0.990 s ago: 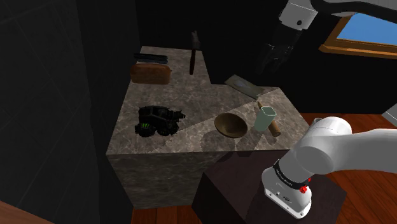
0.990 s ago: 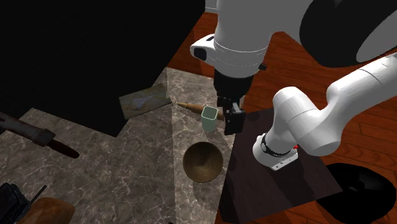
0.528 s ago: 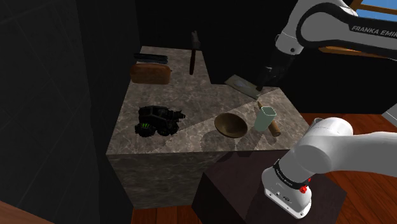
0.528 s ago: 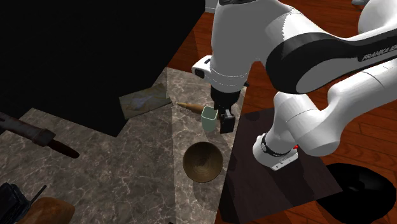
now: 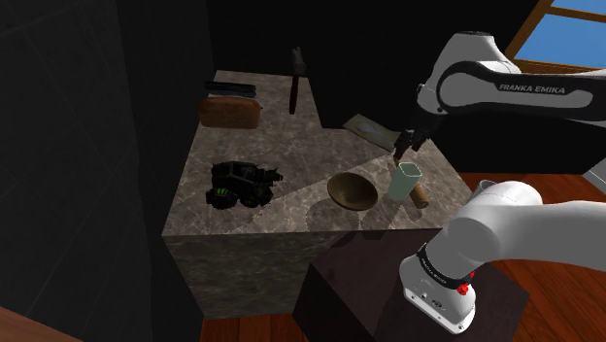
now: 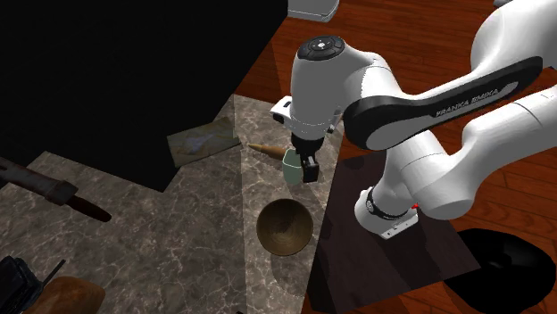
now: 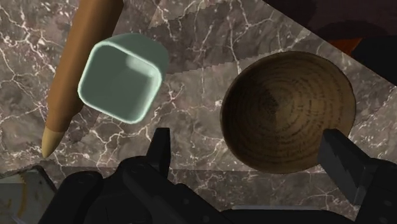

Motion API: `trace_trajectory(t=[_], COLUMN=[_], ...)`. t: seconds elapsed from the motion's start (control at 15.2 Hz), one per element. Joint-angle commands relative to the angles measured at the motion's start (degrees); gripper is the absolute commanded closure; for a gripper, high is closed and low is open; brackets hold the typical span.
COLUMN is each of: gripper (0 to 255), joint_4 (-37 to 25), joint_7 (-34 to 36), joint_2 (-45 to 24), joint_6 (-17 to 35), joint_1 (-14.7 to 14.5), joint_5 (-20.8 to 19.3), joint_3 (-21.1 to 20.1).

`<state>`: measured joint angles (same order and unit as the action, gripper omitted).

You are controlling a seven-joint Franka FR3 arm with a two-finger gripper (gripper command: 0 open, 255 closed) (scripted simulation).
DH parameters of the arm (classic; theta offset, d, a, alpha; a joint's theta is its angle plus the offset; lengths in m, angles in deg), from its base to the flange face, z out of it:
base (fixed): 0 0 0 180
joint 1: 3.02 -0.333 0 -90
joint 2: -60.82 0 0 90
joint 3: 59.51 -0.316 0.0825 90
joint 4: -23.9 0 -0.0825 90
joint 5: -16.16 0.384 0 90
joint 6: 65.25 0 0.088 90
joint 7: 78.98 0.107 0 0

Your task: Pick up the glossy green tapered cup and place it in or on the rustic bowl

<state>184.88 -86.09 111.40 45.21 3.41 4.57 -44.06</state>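
The pale green tapered cup (image 5: 405, 181) stands upright on the marble counter (image 5: 291, 155), near the edge closest to the stand. Beside it sits the brown wooden bowl (image 5: 352, 191), empty. My gripper (image 5: 400, 151) hangs open just above the cup and touches nothing. In the second exterior view the gripper (image 6: 308, 169) partly covers the cup (image 6: 291, 164), and the bowl (image 6: 284, 227) lies just in front. Seen from the wrist, the cup (image 7: 121, 77) lies outside one finger, while the bowl (image 7: 289, 111) lies mostly between the fingers of the gripper (image 7: 247, 143).
A wooden rolling pin (image 5: 418, 194) lies against the cup's far side. A flat card (image 5: 369, 129) lies behind it. A black toy vehicle (image 5: 241, 183), a bread loaf (image 5: 230, 112) and a dark-handled tool (image 5: 294, 83) occupy the counter's other parts. The dark stand (image 5: 388, 291) adjoins the counter.
The arm has swung down over the last second. The open gripper dropped from high above the counter to just over the cup. Cup and bowl have not moved.
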Motion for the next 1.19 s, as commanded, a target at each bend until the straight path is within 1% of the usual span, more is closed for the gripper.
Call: trace_trajectory(t=[0.0, 0.2, 0.46, 0.92, 1.12], gripper=[0, 0, 0, 0, 0], joint_4=[2.7, 5.5, 7.7, 9.9, 10.0], joint_7=[-1.5, -3.7, -6.5, -6.1, -6.1], joint_2=[-1.6, -5.2, -12.5, -19.2, -19.8], joint_6=[4.3, 10.7, 20.3, 29.2, 29.9], joint_1=[1.3, 3.4, 6.2, 6.4, 6.4], joint_5=[-2.4, -6.1, -11.1, -12.9, -13.0], joint_3=[1.8, 4.7, 8.8, 10.8, 10.9])
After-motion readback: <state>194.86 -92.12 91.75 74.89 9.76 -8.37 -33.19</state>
